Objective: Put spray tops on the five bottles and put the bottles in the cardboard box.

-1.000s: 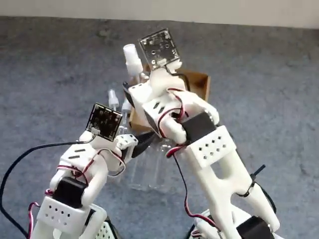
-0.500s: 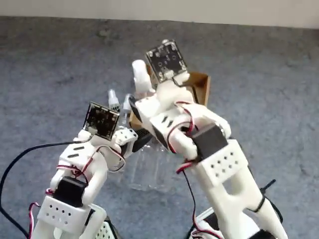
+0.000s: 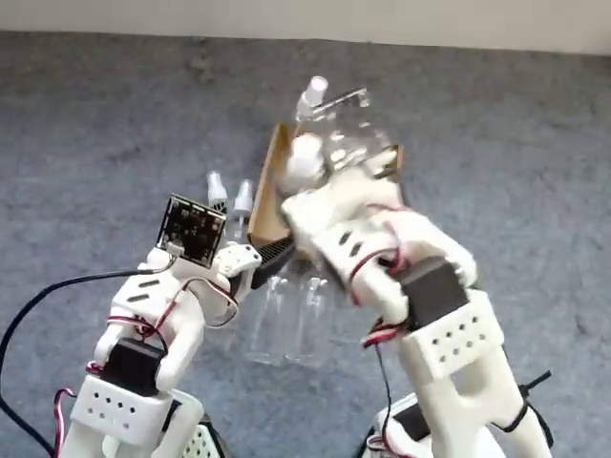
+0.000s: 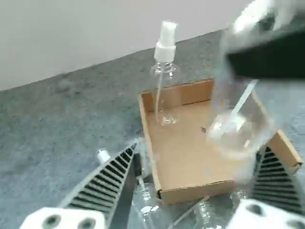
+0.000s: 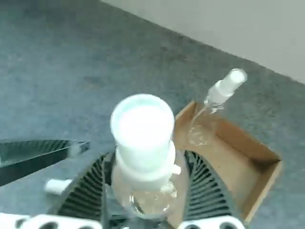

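Note:
My right gripper (image 5: pixel 147 191) is shut on a clear bottle (image 5: pixel 143 138) with a white spray top and holds it upright above the cardboard box (image 5: pixel 238 162). From the left wrist view, that held bottle (image 4: pixel 238 129) hangs over the box floor (image 4: pixel 190 157). Another capped bottle (image 4: pixel 164 71) stands in the box's far corner. My left gripper (image 4: pixel 190 191) is open and empty, just short of the box's near wall. In the high view it (image 3: pixel 272 258) sits beside the box (image 3: pixel 270 205), with the held bottle (image 3: pixel 304 160) over it.
Two bottles with spray tops (image 3: pixel 215 186) lie on the grey carpet left of the box. Clear bottles (image 3: pixel 286 320) lie between the two arms, in front of the box. Open carpet spreads to the far left and right.
The right arm has swung to the right, carrying its bottle over the box. The left arm has hardly moved.

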Robot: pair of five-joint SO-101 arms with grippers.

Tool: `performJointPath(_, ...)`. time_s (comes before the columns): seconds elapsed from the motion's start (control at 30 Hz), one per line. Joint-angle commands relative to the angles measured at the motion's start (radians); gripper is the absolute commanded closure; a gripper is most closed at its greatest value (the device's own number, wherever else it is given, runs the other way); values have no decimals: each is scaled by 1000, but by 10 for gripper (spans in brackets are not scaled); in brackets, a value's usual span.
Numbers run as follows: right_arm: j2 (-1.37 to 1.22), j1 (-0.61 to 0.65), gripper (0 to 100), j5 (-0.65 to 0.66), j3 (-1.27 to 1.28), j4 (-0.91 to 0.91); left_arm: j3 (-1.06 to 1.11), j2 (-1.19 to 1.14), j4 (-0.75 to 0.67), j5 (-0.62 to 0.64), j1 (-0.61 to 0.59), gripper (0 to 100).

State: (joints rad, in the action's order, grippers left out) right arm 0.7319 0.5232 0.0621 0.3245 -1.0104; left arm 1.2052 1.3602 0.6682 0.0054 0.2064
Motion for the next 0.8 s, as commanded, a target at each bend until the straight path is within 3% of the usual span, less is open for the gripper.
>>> performJointPath(0.0, -22, -168, 995, 49, -16, 94, -2, 7, -23, -6, -21, 702)
performJointPath(0.23, -303, -305, 995, 52, -19, 239, 2, -1, -21, -6, -22, 702)
performJointPath(0.77, -670, -314, 995, 49, -21, 616, 36, 5, -25, -11, -22, 702)
